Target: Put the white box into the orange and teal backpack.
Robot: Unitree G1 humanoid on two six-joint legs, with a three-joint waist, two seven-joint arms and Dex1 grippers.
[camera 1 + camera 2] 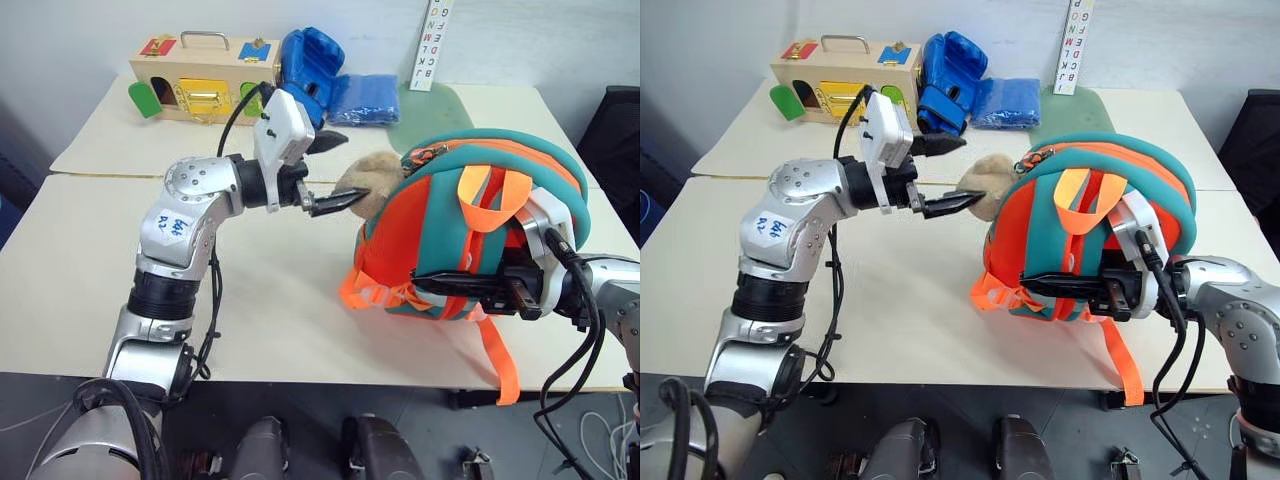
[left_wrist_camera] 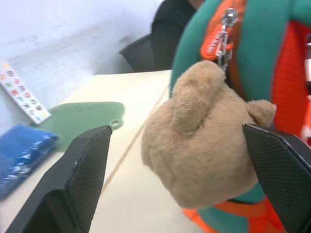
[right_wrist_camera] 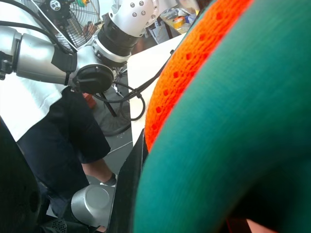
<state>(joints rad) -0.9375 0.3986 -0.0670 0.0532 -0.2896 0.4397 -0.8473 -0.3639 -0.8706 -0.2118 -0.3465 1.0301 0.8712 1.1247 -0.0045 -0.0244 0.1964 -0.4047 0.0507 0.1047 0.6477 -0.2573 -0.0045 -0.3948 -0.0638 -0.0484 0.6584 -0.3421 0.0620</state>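
We take the backpack (image 1: pixel 470 225) as our landmark. It stands upright on the counter (image 1: pixel 280 300) with its strap side turned toward us. Our right tool (image 1: pixel 470 288) is clenched on the backpack low on that near side, its fingers lying level across the orange and teal webbing. Our left tool (image 1: pixel 335 172) hangs released, jaws spread wide, at the backpack's left flank. The left wrist view shows the tan plush toy (image 2: pixel 204 141) sitting between the two open fingers (image 2: pixel 82 170), with no grip on it.

We see no white box on the open counter around the backpack. We judge it is already inside, or hidden behind the bag, but we cannot tell which.

The relation that matters next is the zipper pull (image 2: pixel 224 46). It hangs at the backpack's top edge, just above the plush toy and just past the left tool's reach line. The left tool is the nearer one and the free one. The zipper track runs up and over the backpack's crown, so any closing pull would follow that arc while the right tool steadies the bag.
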